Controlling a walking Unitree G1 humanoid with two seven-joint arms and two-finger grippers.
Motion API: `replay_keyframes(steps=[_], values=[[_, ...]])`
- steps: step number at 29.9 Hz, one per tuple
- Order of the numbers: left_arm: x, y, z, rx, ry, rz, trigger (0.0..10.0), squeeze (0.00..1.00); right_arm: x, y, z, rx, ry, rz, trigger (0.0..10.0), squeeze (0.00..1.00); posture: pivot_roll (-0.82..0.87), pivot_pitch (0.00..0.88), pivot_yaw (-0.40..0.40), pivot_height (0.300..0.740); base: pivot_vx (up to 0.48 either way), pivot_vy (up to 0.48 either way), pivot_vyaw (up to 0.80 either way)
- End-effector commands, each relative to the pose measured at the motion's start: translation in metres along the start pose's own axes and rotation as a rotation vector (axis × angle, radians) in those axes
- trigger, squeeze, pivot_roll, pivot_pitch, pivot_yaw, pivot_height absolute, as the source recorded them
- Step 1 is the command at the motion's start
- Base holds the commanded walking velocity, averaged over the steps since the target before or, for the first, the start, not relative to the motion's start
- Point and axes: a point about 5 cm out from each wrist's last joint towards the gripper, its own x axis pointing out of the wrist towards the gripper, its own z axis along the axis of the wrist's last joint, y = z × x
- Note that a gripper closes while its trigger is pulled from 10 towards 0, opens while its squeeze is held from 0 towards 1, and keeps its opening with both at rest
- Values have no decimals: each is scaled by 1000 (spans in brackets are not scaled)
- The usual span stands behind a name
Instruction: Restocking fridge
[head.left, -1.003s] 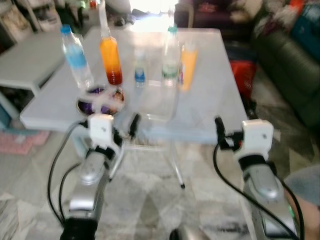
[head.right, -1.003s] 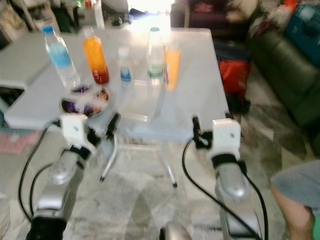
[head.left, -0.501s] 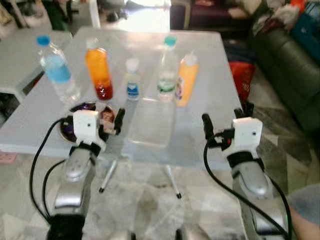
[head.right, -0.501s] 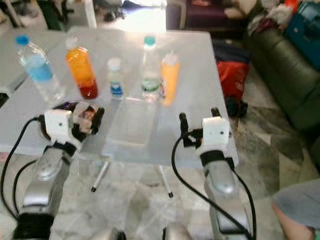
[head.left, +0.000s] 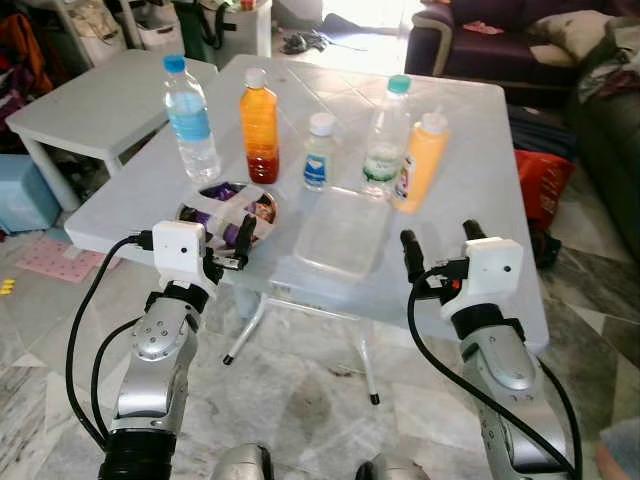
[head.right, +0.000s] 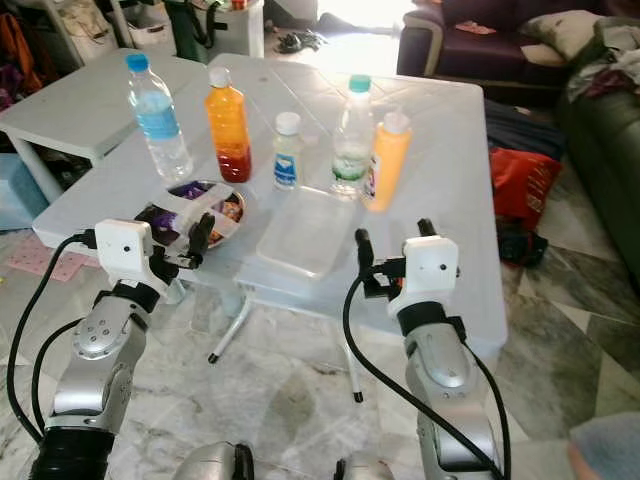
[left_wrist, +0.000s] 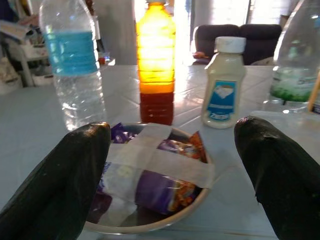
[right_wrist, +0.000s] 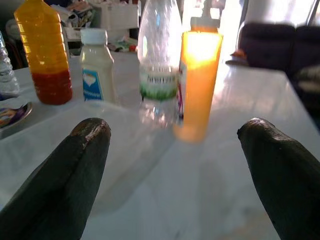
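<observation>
White table (head.left: 470, 150): far row, left to right, blue-label water bottle (head.left: 190, 118), orange juice bottle (head.left: 259, 125), small white bottle (head.left: 318, 152), green-label clear bottle (head.left: 384, 138), orange squeeze bottle (head.left: 420, 162). Nearer: taped snack bowl (head.left: 228, 209) left, clear container (head.left: 340, 233) centre. Left gripper (head.left: 232, 245) spread wide at the bowl's near rim; right gripper (head.left: 440, 248) spread wide over the near right edge, both empty.
</observation>
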Motion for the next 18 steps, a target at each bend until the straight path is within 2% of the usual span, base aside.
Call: replay_keyframes(steps=[1, 10, 18], values=[[-2, 3, 4, 16, -5, -3, 10000, 0, 1, 3, -4, 33, 28, 34, 10000, 0, -58, 75, 4, 740, 0, 0, 0], [-4, 2, 4, 25, 2, -12, 10000, 0, 7, 15, -4, 128, 39, 117, 10000, 0, -52, 89, 14, 740, 0, 0, 0], [-4, 3, 4, 33, 18, -7, 10000, 0, 10, 10, 1, 126, 20, 106, 10000, 0, -48, 95, 16, 740, 0, 0, 0]])
